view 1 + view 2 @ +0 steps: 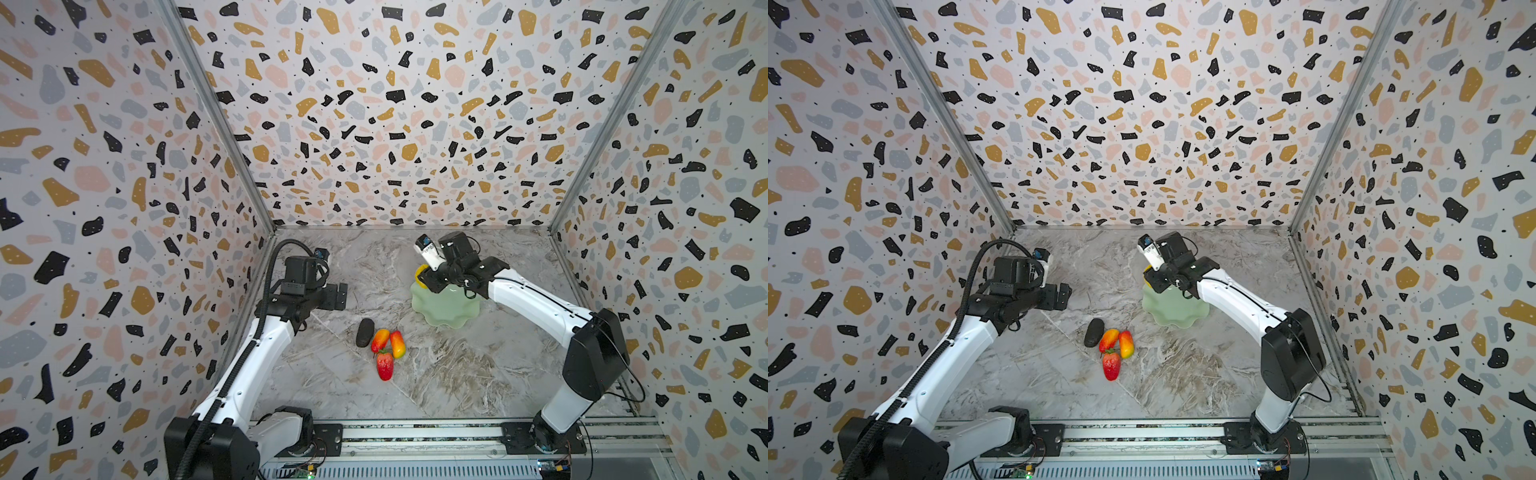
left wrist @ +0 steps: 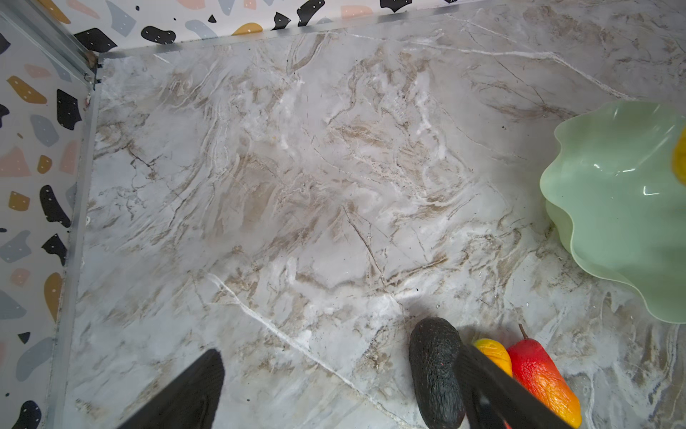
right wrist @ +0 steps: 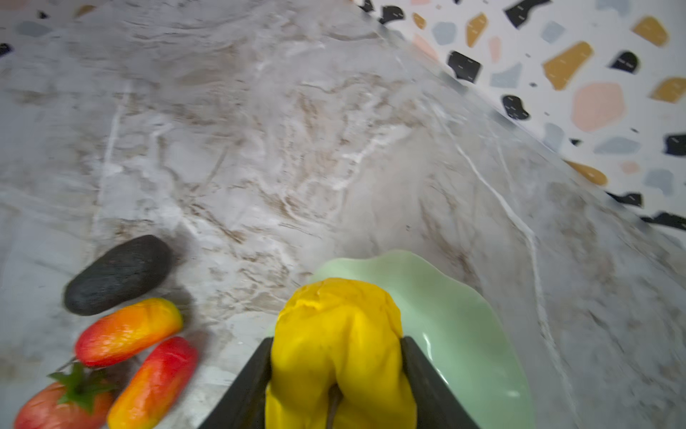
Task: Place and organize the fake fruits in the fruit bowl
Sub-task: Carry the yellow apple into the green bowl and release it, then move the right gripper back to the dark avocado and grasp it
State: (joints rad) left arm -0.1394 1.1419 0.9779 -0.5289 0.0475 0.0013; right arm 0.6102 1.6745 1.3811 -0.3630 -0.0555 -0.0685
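Terrazzo-patterned walls close in three sides of a grey marble desk, where two white-and-black arms reach in from a rail at the near edge. The right arm stretches toward the far side, while the left arm bends in over the desk's left part.

The fruit bowl, pale mint green with a wavy rim, stands upright on the desk right of centre, toward the back wall.

The right hand is clamped on the yellow fruit, its two dark fingers pressed to either flank. In both top views the fruit sits at the bowl's far left rim. Whether it touches the bowl cannot be told.

The left hand hangs above bare marble with its fingers set wide apart and nothing between them.

Four more fake fruits lie on the desk outside the bowl, clustered near its left and closer to the rail. The dark oval fruit lies leftmost. Just beside it lies the first red-to-yellow fruit, then the second red-to-yellow fruit. The strawberry lies nearest the rail, its green cap tucked between their near ends.
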